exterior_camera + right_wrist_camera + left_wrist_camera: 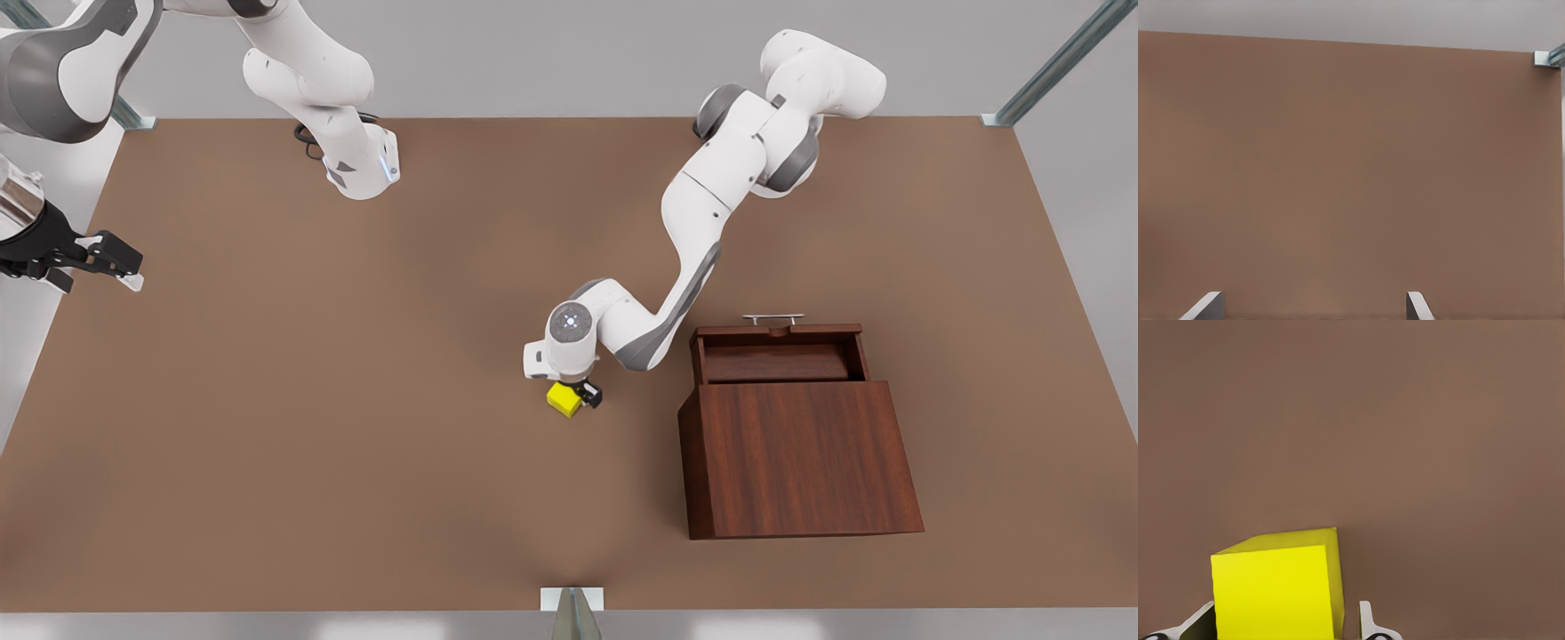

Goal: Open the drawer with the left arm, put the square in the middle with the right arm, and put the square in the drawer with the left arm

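Left hand (582, 391) is open around the yellow cube (564, 399) mid-desk (356, 400), ready for transfer to the open drawer (778, 356). Right hand (111, 262) waits aside, fingers apart.

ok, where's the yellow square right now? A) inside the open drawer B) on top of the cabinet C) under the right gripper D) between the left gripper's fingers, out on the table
D: the square sits between the left gripper fingers over bare table, beside the drawer, which is open and holds nothing.
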Available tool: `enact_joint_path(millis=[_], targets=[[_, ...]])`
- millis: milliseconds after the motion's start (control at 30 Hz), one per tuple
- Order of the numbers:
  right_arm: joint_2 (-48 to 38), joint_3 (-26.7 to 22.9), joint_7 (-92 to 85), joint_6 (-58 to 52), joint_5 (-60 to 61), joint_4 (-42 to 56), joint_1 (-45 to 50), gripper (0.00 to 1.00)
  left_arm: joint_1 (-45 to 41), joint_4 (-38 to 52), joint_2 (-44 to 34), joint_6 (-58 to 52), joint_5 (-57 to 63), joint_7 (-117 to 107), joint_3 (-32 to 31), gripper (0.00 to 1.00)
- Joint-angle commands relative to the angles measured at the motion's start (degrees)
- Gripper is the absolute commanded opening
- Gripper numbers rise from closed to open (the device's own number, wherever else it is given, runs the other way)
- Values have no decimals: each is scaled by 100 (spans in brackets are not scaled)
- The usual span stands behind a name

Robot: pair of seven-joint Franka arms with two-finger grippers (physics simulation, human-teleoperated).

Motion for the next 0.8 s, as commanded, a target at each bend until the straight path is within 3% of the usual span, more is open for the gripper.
enact_joint_path(millis=[0,267,333,767], targets=[[0,0,-1,0,0,0,0,100,0,0,24,16,6,0,0,100],[-9,0,8,0,-9,0,17,100,-9,-9,138,87,138,0,0,99],[-9,0,8,0,-9,0,17,100,0,-9,130,87,138,0,0,89],[35,0,34,79,0,-9,0,100,-9,-9,121,78,261,-70,0,75]])
